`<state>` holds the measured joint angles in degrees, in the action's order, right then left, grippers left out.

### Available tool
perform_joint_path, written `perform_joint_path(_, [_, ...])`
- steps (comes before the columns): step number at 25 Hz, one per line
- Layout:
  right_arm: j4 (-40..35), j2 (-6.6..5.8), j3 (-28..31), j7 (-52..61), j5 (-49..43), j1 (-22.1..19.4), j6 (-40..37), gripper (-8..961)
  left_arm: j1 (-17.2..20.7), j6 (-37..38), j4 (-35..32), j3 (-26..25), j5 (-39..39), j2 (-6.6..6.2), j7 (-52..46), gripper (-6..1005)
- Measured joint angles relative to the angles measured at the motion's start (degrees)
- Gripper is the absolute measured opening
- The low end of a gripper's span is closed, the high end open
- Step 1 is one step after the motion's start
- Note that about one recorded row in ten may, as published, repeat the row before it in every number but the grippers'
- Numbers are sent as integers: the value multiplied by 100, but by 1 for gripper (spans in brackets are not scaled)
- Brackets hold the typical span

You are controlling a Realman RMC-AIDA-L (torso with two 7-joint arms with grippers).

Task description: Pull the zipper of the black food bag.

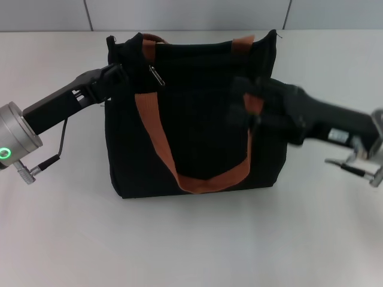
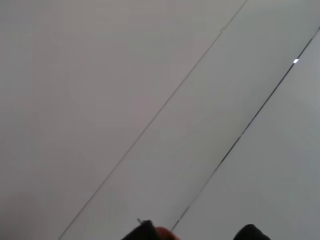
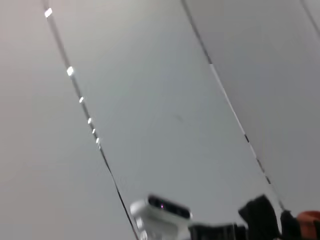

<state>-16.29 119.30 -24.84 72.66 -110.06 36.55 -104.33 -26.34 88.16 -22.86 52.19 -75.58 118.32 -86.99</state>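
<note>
White tabletop [image 1: 191, 239] surrounds black food bag [image 1: 197, 137]; left gripper [image 1: 116, 75] at its corner, closure unclear.

White tabletop [image 1: 191, 239] meets a pale panelled wall [image 1: 185, 15] with dark vertical seams; wrist views show grey panels, possibly ceiling.

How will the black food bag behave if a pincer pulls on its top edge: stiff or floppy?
The black food bag is probably floppy: its fabric top edge looks uneven. It may slide on the smooth white table. The left pincer at its corner could likely steady it.
</note>
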Motion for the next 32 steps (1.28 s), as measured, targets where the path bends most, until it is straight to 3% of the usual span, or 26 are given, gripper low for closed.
perform_joint_path(4, [-371, -8, -17, 1801, 134, 253, 53, 824, -27, -27, -1, 0, 6, -2, -63, 17])
perform_joint_path(8, [-685, -13, -99, 2846, 136, 513, 354, 824, -105, -26, -2, 32, -5, 8, -104, 17])
perform_joint_path(14, [-703, -9, -468, 3361, 138, 833, 837, 824, -223, -26, -32, 57, -8, 4, -256, 18])
perform_joint_path(18, [-1077, 1, -1187, 3973, 132, 1077, 1201, 824, -245, -52, -115, 48, -13, 5, -298, 18])
perform_joint_path(25, [-1141, 34, -1674, 3853, 190, 1162, 1516, 823, -288, -103, -151, 63, -13, 15, -283, 19])
perform_joint_path(32, [-1105, 41, -2275, 3101, 832, 1050, 1546, 823, -364, -174, -151, 65, -12, 25, -252, 20])
